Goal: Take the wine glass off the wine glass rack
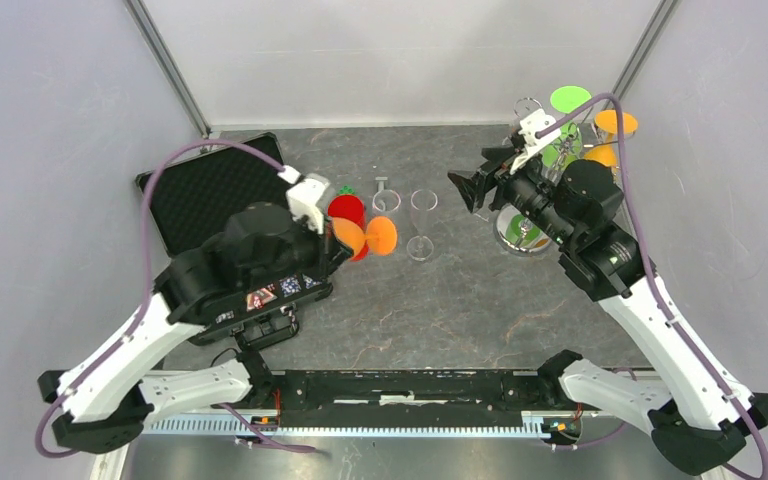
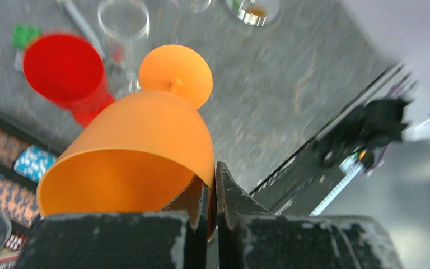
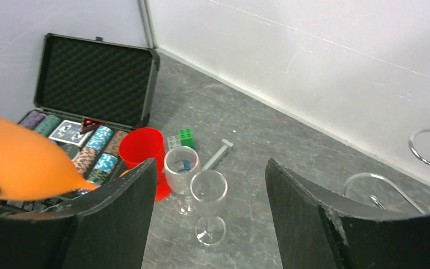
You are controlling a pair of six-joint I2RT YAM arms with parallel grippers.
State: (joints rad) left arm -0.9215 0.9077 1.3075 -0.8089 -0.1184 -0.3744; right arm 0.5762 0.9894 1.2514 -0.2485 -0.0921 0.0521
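An orange wine glass is tilted on its side above the table, foot pointing away. My left gripper is shut on its rim, one finger inside the bowl and one outside. From above, the glass hangs left of centre, apart from the wine glass rack, whose shiny round base stands at the right. Green and orange glasses hang on the rack's arms. My right gripper is open and empty just left of the rack, its fingers wide apart.
A red cup and two clear stemmed glasses stand mid-table, with small green blocks and a grey piece behind. An open black case of poker chips lies at the left. Bare spiral rack arms show at the right.
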